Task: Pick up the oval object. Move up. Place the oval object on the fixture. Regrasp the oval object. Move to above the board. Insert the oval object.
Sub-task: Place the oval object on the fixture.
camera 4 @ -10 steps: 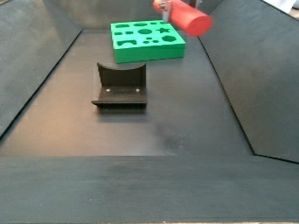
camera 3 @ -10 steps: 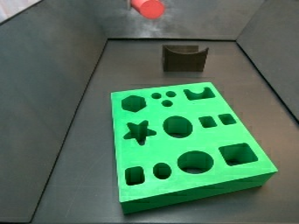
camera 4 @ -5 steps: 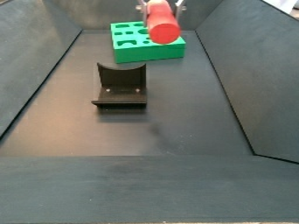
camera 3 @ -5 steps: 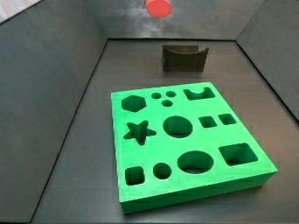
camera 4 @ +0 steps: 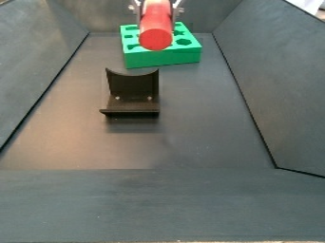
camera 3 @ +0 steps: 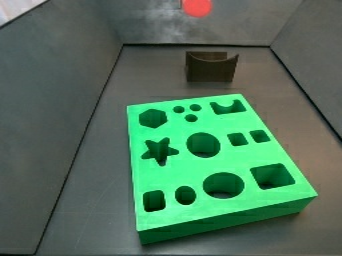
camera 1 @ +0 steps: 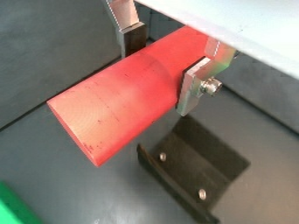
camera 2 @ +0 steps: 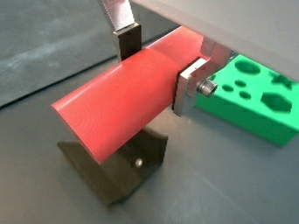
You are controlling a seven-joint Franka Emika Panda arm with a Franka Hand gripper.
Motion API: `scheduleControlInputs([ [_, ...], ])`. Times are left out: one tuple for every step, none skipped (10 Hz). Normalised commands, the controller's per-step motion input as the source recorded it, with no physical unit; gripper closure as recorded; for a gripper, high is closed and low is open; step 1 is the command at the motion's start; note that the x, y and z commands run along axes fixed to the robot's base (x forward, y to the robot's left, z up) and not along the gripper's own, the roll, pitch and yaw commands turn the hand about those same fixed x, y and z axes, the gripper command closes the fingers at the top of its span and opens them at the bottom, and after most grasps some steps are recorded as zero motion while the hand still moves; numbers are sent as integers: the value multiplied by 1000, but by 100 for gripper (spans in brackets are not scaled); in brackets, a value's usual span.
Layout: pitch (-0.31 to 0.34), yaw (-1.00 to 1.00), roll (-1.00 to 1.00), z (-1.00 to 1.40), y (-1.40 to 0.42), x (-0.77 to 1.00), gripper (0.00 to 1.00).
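Observation:
My gripper is shut on the oval object, a smooth red-orange peg held crosswise between the silver fingers, high above the floor. It also shows in a wrist view and in both side views. The fixture, a dark block with a U notch, stands on the floor below the peg, as in a wrist view and both side views. The green board with shaped holes lies beyond the fixture.
Dark sloping walls enclose the dark floor on all sides. A corner of the board shows at a wrist view's edge.
The gripper has carried the peg sideways at the same height, and it now hangs about over the fixture. Board and fixture have not moved.

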Motion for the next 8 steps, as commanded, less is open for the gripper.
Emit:
scheduleControlInputs([
  [1, -70, -1000, 14, 31, 817, 100],
  [20, -72, -1000, 2, 38, 707, 100],
  [33, -75, -1000, 2, 42, 626, 100],
  [41, -78, -1000, -5, 44, 571, 100],
  [54, -87, -1000, -9, 43, 465, 100],
  [66, -98, -1000, -11, 46, 357, 100],
  [77, -110, -1000, -14, 47, 275, 100],
  [78, -113, -925, -14, 47, 222, 100],
])
